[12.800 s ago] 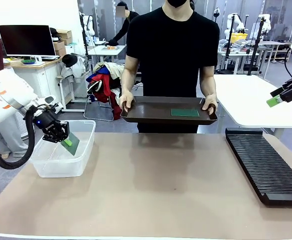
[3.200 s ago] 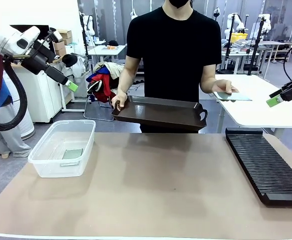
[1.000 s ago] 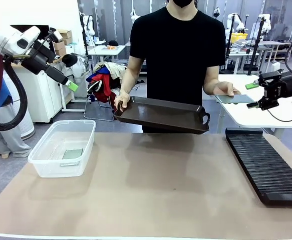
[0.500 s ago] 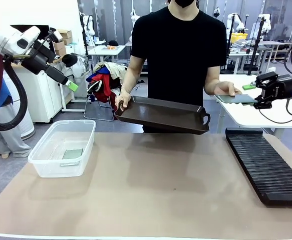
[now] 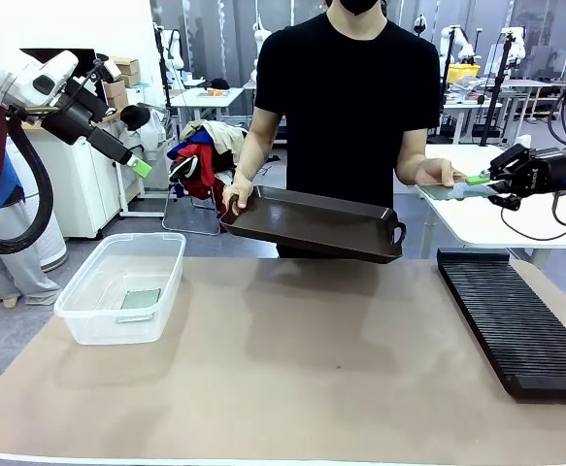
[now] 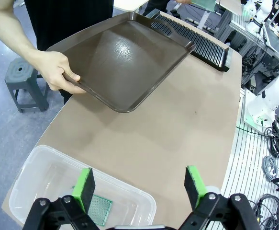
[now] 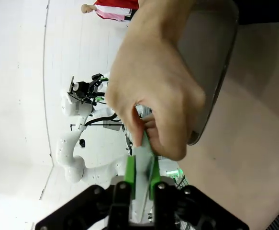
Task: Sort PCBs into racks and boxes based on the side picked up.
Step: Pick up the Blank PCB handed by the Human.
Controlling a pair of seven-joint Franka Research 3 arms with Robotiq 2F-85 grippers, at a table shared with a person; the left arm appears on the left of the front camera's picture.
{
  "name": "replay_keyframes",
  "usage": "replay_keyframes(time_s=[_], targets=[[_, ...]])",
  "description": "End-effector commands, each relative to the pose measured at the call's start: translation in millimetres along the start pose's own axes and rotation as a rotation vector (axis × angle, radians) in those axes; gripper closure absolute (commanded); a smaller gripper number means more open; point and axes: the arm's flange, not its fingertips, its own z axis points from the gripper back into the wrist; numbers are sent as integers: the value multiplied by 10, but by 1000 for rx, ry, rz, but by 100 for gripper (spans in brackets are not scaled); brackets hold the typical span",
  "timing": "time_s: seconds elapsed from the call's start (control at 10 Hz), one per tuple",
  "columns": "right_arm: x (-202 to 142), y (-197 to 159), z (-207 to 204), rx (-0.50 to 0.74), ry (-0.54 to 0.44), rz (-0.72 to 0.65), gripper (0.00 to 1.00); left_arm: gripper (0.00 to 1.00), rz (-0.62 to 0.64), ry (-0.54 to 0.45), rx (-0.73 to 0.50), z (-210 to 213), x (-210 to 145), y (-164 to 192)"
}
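Note:
One PCB (image 5: 454, 192) is held out flat in the person's hand (image 5: 436, 175) at the far right, above a white table. My right gripper (image 5: 475, 181) is closing on its free end. In the right wrist view the green pads (image 7: 129, 172) are closing on the pale board (image 7: 142, 149) edge-on, just below the person's fingers (image 7: 158, 100). A second PCB (image 5: 142, 297) lies flat in the clear box (image 5: 81, 313) on the left, also seen in the left wrist view as a PCB (image 6: 97, 211) in the box (image 6: 39, 177). My left gripper (image 5: 137, 163) hangs open and empty, high above the box (image 6: 139, 187). The long black rack (image 5: 516, 320) lies on the right.
The person stands at the far edge and holds a dark brown handled tray (image 5: 312, 223) tilted in the other hand; its inside (image 6: 125, 57) is bare. The rack (image 6: 201, 43) lies to the right of it. The tan table top (image 5: 312, 369) spreads between box and rack.
My right gripper has moved left to the person's hand and its jaws are closing onto the offered PCB. The left arm has let go of its PCB in the box and risen; the box and rack have not moved.

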Motion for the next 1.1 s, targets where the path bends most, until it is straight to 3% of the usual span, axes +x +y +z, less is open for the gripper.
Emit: replay_keyframes(time_s=[0.0,0.6,0.8,1.0], targets=[[36,59,13,25,12,-33,100,0,-10,1,-6,-5,-8,-1],[-5,30,46,41,43,-58,100,0,-10,1,-6,-5,-8,-1],[16,67,18,10,-18,-87,100,0,-10,1,-6,-5,-8,-1],[-43,-7,30,23,23,-35,100,0,-10,1,-6,-5,-8,-1]])
